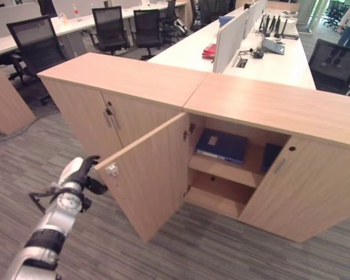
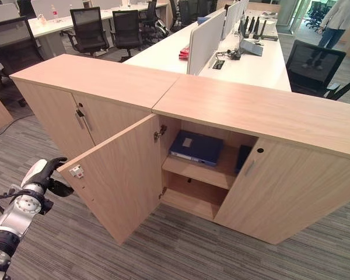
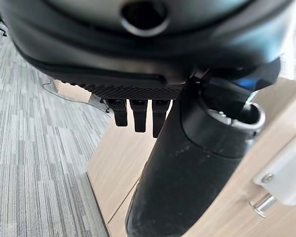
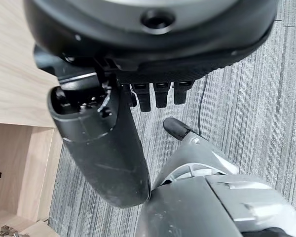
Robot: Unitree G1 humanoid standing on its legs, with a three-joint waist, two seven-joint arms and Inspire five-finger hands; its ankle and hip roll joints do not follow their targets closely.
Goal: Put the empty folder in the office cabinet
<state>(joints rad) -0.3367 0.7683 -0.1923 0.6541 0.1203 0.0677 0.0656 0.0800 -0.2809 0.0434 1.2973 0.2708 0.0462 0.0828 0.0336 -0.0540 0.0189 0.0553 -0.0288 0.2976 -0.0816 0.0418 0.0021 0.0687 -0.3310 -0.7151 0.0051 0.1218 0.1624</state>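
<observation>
**Cabinet door open, folder on the upper shelf**

A low light-wood office cabinet stands on grey striped carpet, with white desks and black mesh chairs behind it. Its left door is swung wide. A dark blue folder lies flat on the upper shelf.

The left hand sits just beside the door's outer edge, fingers relaxed, holding nothing. The right hand hangs over the carpet, fingers relaxed, empty.

Black office chairs, white desk with divider panel, red item, grey striped carpet, person standing beyond
</observation>
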